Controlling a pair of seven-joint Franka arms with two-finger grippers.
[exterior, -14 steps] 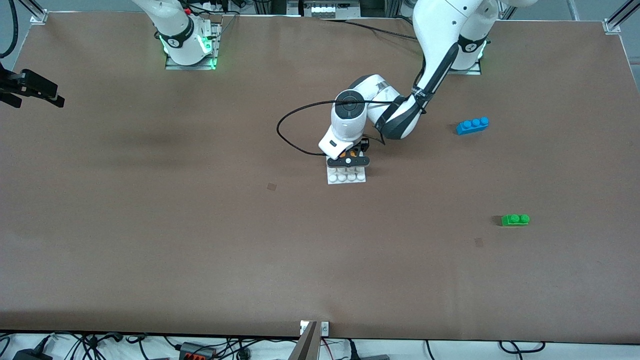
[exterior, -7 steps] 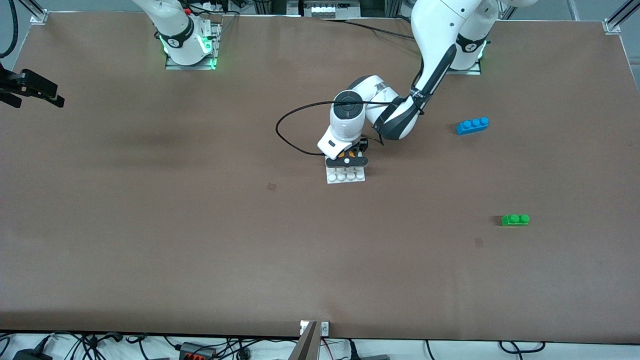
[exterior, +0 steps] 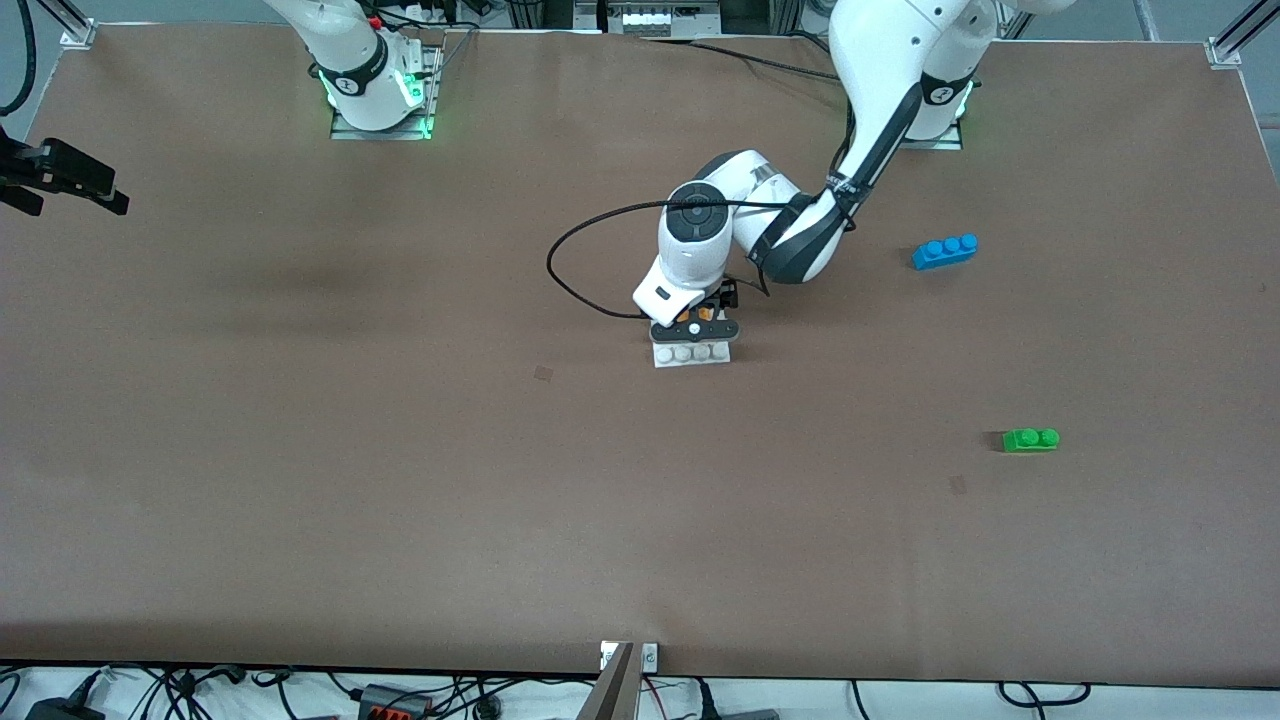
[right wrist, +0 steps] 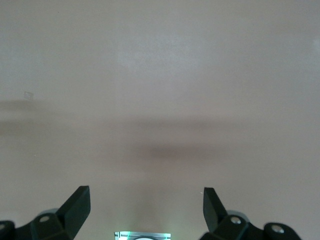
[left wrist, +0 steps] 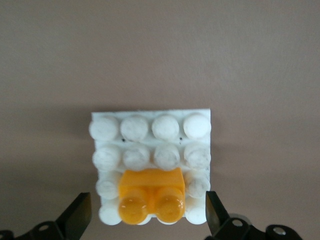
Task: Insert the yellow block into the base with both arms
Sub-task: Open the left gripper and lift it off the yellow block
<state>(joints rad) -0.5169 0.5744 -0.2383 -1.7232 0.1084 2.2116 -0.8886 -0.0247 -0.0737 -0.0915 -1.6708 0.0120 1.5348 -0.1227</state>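
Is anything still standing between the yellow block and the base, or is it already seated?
Nothing visible stands between them. The yellow block sits on the base, on the studs at one edge. The left claw is open with a finger on each side of the block, not touching it. The right claw waits open over bare table.

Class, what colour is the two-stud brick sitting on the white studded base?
Orange-yellow brick, clearest in the left wrist view.
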